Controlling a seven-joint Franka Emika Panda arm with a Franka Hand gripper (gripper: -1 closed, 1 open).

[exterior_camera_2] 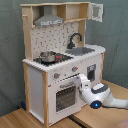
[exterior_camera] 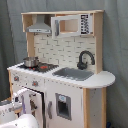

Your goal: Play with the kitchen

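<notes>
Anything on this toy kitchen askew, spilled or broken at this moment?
Nothing stands out. The kitchen stands upright, the pot sits squarely on the hob, and the sink looks dry. The upper cabinet door hangs open, which seems harmless.

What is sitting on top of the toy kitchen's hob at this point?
A small metal pot stands on the hob of the kitchen, toward the range hood side, in both exterior views. The pot's contents cannot be made out, and the burner beneath it is covered.

I see a light wooden tabletop carrying the tall white and light-wood toy kitchen point(exterior_camera_2: 47, 85), which stands directly on it just behind my gripper point(exterior_camera_2: 80, 79).
</notes>
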